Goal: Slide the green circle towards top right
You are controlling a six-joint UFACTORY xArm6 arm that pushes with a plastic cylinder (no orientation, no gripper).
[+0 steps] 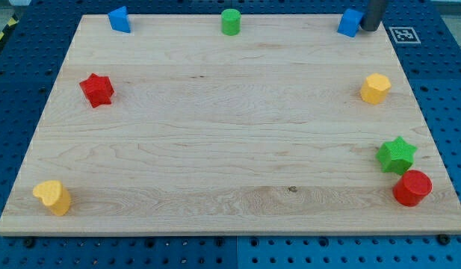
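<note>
The green circle (230, 22) stands at the top edge of the wooden board (230, 134), near the middle. My tip (370, 28) is at the view's top right, right beside a blue block (350, 23), touching or nearly touching its right side. The tip is far to the right of the green circle.
A blue block (119, 19) sits at the top left. A red star (97, 90) is at the left. A yellow block (53, 196) is at the bottom left. A yellow hexagon (376, 88) is at the right. A green star (397, 155) and a red circle (412, 187) are at the bottom right.
</note>
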